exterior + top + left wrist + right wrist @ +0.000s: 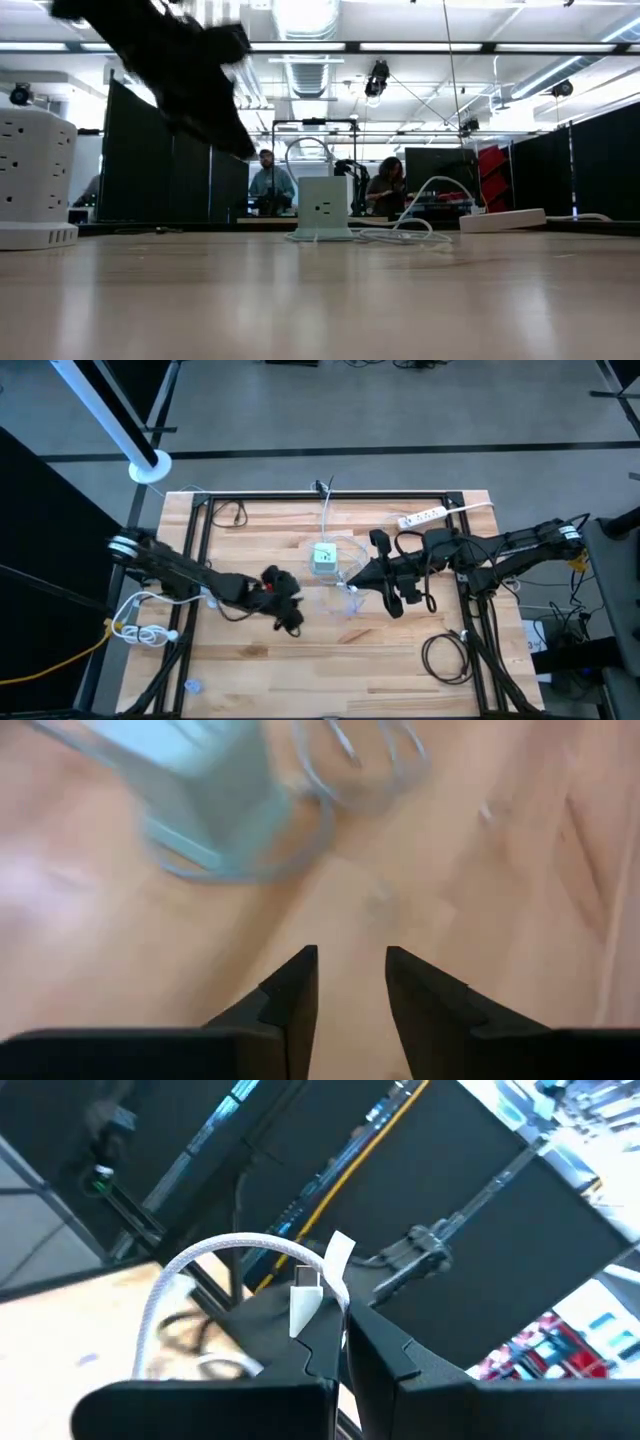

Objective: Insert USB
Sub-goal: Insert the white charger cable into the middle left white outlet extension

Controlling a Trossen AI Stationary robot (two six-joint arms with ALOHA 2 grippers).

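Note:
A white charger cube point(325, 558) stands upright at the table's middle, also seen in the low view as the cube point(323, 208), with a white cable lying around its base. My right gripper point(352, 586) hovers just right of the cube, above the table, and is shut on the white USB cable point(200, 1270). My left gripper point(287, 598) is left of and nearer than the cube. In the left wrist view my left gripper point(350, 970) is open with bare wood between its fingers and the cube point(200, 790) ahead of it. My right gripper pinches the white USB cable at its plug end point(305, 1308) between its two shut fingers. The plug sticks out past the fingertips. From there the cable arcs back in a slack loop point(170, 1290) and hangs down, clear of the table.
A white power strip point(421, 516) lies at the far right. A black cable coil point(447, 657) lies near right, and a white cable bundle point(140, 630) sits at the left edge. A white power tower point(35, 180) stands at the left. People sit in the room behind.

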